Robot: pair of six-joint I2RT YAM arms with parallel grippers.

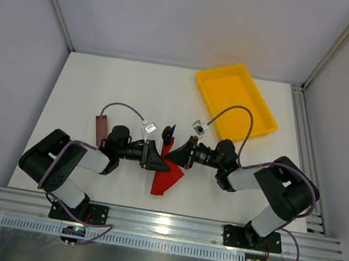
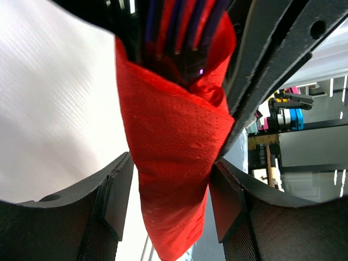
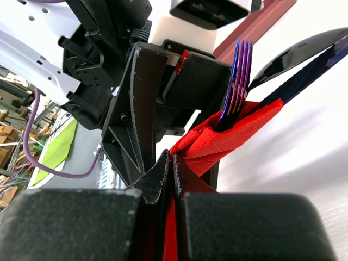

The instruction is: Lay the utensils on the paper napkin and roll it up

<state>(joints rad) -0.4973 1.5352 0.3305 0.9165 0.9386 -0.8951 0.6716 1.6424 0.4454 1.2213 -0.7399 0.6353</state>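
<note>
Right hand [image 3: 171, 163] pinching an edge of the paper napkin [image 3: 217, 141]; left hand [image 2: 171, 179] spread either side of the roll.
I judge rolling nearly done: all three utensils [image 3: 239, 81] sit wrapped, heads poking out beyond the right hand. Next, the left hand must close on the roll without loosening the wrap.

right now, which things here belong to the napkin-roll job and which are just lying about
Part of the job: red paper napkin, blue-purple fork, two dark utensils.
Just lying about: yellow tray, brownish-red block.
</note>
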